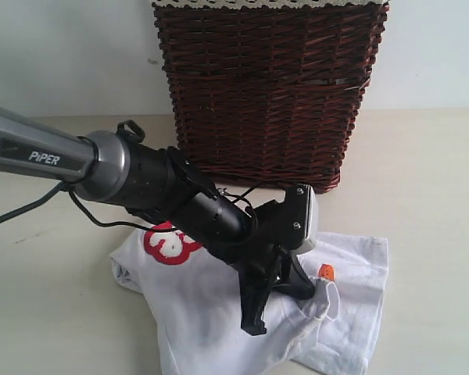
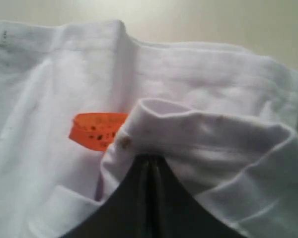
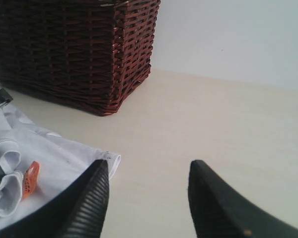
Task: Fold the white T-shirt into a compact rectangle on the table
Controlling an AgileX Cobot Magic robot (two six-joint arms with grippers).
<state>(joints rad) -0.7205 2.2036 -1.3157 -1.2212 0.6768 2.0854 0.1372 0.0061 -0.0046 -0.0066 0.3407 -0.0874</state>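
- Collar (image 2: 198, 129) of white T-shirt (image 1: 211, 305) sat pinched in clenched left gripper (image 2: 148, 159), beside orange tag (image 2: 94, 130)
- right gripper (image 3: 149, 166) hung released, empty, over table (image 3: 213, 124) just off shirt's edge

Basket (image 1: 270, 94) — wicker, dark reddish-brown, rectangular, upright, tightly woven in horizontal rows; a few strands stand loose along the sides.
Trim (image 1: 266, 3) — white scalloped edging along the basket's top rim.
Wall (image 1: 62, 55) — plain, pale, directly behind the basket; one small dark mark near the basket's upper corner.
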